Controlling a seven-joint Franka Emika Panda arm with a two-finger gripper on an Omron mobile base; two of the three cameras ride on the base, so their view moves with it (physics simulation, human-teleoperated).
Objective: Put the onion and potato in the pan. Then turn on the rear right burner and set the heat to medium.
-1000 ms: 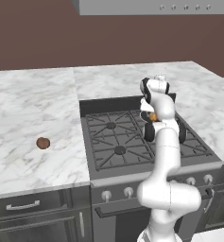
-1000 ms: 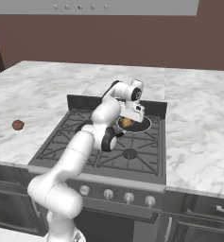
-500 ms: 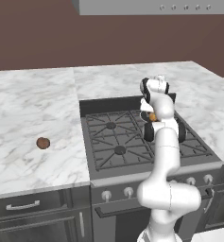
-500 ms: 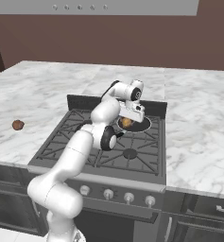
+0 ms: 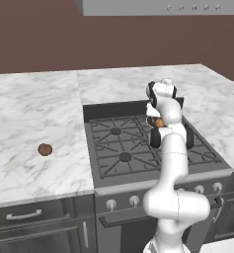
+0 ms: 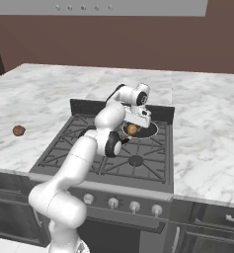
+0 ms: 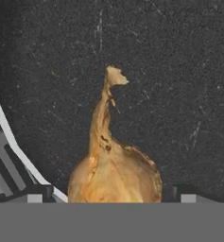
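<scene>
While the gripper (image 7: 108, 191) stands released astride it, onion (image 7: 114, 170) sits in pan (image 7: 170, 71). Potato (image 5: 45, 149) alone on counter, well apart: likely light, firm, prone to roll; grip across its middle

I'm looking over a white marble counter (image 5: 34, 106) wrapping both sides of a black stove (image 5: 113, 148). Silver knobs (image 6: 134, 206) line its front, dark drawers (image 5: 37, 217) sit below, a grey hood (image 6: 133, 7) hangs above against a brown wall (image 5: 64, 39).
</scene>
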